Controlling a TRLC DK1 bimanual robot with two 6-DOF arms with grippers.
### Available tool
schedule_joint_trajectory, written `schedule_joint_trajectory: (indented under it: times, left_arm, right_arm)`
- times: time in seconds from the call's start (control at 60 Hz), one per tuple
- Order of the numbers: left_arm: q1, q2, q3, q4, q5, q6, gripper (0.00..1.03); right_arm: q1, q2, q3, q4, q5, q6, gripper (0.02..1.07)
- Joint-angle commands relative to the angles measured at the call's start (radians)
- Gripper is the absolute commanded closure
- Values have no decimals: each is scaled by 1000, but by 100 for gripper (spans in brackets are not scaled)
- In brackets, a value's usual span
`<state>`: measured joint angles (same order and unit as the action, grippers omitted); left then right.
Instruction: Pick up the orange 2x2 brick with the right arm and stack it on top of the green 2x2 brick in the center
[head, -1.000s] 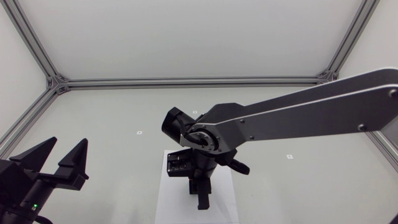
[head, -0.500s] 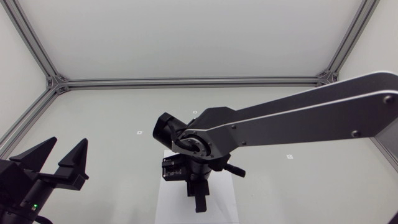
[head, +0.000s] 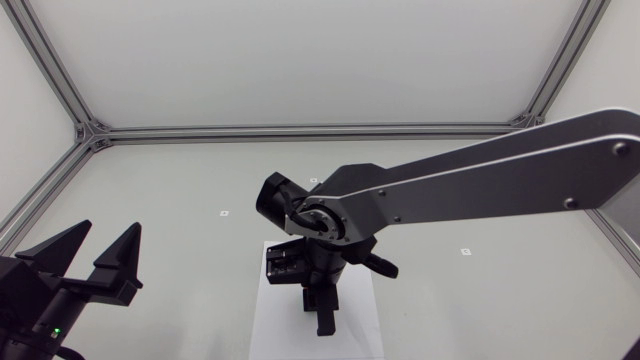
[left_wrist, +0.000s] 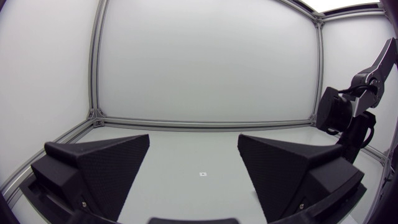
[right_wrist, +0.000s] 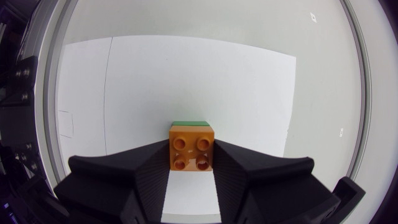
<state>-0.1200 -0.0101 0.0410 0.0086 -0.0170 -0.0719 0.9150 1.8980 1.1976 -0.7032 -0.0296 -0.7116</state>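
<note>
Right pincer (right_wrist: 191, 159) | grips orange brick (right_wrist: 192, 147), studs up | green brick (right_wrist: 189, 123) just beyond

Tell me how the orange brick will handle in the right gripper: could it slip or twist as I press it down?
Probably rigid: the orange brick is a moulded block with crisp edges, so it shouldn't deform. Its flat sides sit against the broad fingers of the right gripper, so twisting seems unlikely, though smooth plastic might slip under hard pressing.

The orange brick (right_wrist: 191, 148) covers the green brick (right_wrist: 190, 122) except one thin strip. From above, the right arm (head: 470, 185) hides both bricks entirely.
</note>
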Motion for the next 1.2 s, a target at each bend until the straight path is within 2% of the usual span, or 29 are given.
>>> schedule_joint_trajectory:
  times: [0.0, 0.3, 0.567, 0.8, 0.917, 1.183]
  left_arm:
    - [-6, -2, -41, -10, -3, -19, 4]
    - [-6, -2, -41, -10, -3, -19, 4]
    - [-4, -2, -41, -10, -3, -20, 4]
    - [-6, -2, -41, -10, -3, -19, 4]
    - [-6, -2, -41, -10, -3, -20, 4]
    - [-6, -2, -41, -10, -3, -20, 4]
  right_arm:
    - [8, 98, -99, -36, -26, -25, 83]
    - [27, 102, -76, -55, 46, -28, 83]
    - [15, 145, -43, -128, 25, -72, 83]
    - [2, 142, -44, -122, -18, -80, 83]
    - [-5, 105, -64, -104, -23, -71, 61]
    - [-1, 24, -73, -81, -38, -55, 60]
